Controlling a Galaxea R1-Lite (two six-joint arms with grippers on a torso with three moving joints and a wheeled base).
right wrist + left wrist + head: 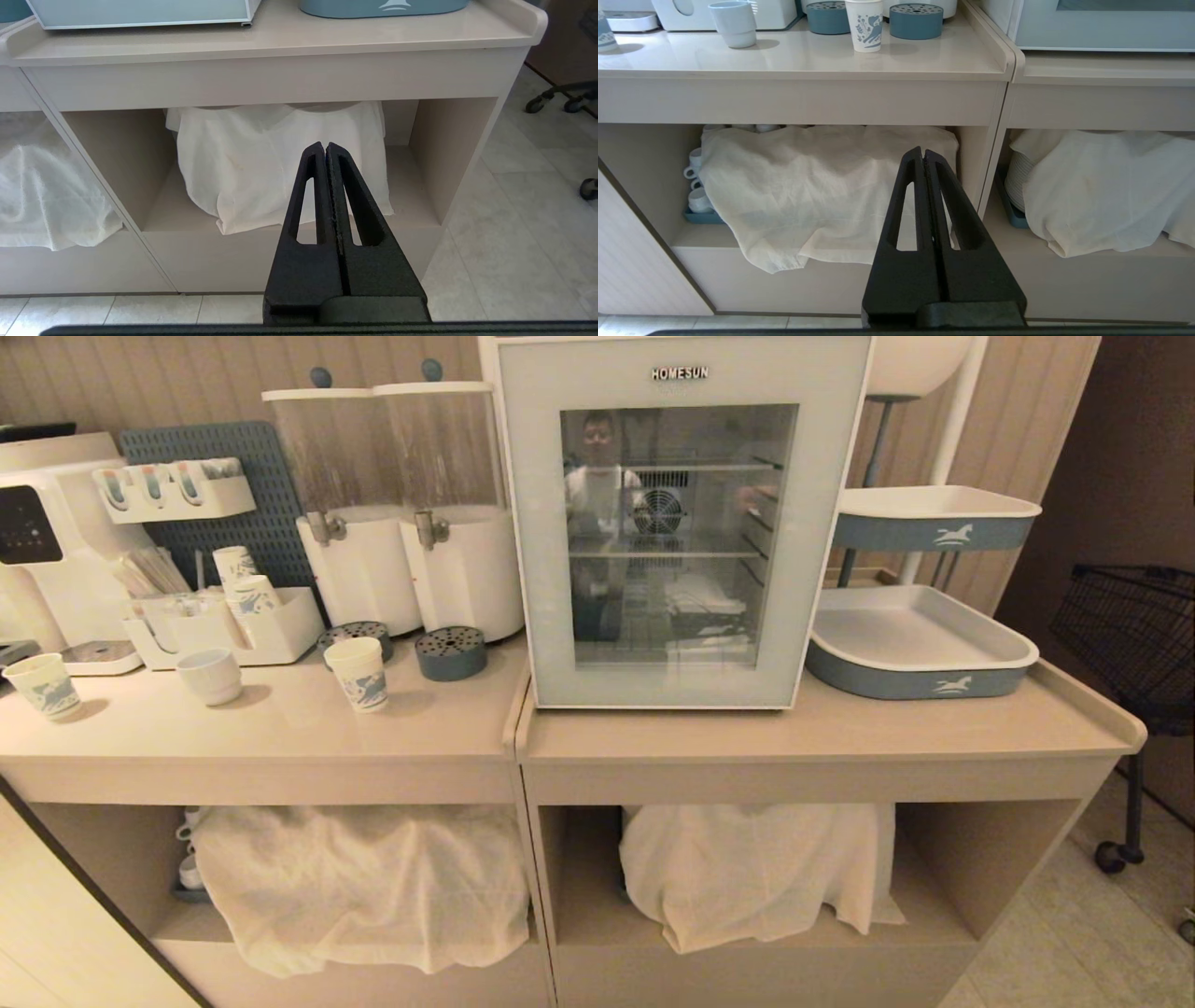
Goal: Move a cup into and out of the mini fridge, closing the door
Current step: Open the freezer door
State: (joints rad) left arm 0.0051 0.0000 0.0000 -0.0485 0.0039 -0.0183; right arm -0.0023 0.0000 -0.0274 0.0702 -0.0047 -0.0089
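1. Beige counters [392,728], two units butted side by side, stand before a ribbed wall, each with an open shelf below holding things draped in a white cloth [364,887].
2. On the right-hand unit stands the mini fridge [677,518], the landmark for all that follows; its door [532,523] is closed, with "HOMESUN" at the top and wire shelves and a small fan visible through the glass, along with a reflected person.
3. Right of the fridge sits a white and blue tray rack [920,653], the lower tray just beside the fridge's base.
4. Left of the fridge stand two clear drink dispensers [392,504] on white bases, with two round blue drip discs [451,653] in front of them.
5. Further left of the fridge, the cup [358,674] stands upright near the counter's front, on the left unit, well apart from the fridge.
6. Beyond it from the fridge sit a white mug [210,675] and, at the far end, a second paper cup [42,686].
7. Below counter level, the left gripper [923,156] points at the left unit's shelf, its fingers pressed together and holding nothing.
8. Likewise the right gripper [325,151] faces the shelf under the fridge, fingers together, empty.
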